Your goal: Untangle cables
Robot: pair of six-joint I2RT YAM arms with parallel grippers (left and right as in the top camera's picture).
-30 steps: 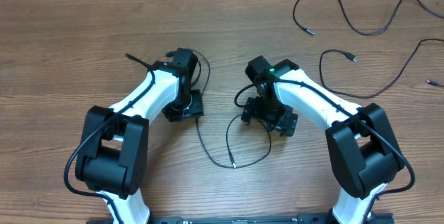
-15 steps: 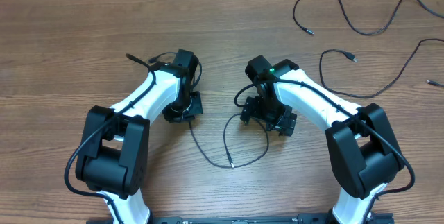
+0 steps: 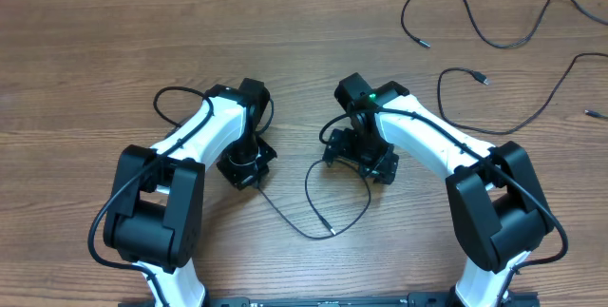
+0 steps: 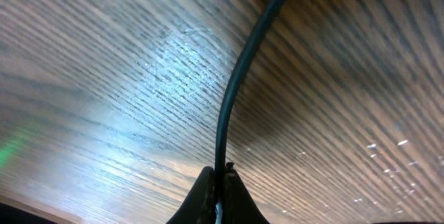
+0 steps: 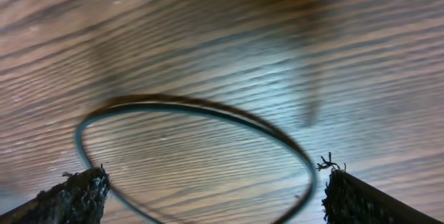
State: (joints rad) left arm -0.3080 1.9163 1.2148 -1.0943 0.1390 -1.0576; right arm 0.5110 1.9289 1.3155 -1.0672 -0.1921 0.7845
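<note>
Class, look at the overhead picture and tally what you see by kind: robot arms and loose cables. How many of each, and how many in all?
Arms: 2, left arm and right arm
Cables: 4, centre cable pinched in the left fingers, top cable, right cable, edge cable mostly out of view
Total: 6

- No text, label, brand or number can be read in any view.
- The wooden table (image 3: pixel 85 79), the white arms (image 3: pixel 418 131) and the cables (image 3: pixel 332 233) carry no legible marking — only plain surfaces.
</note>
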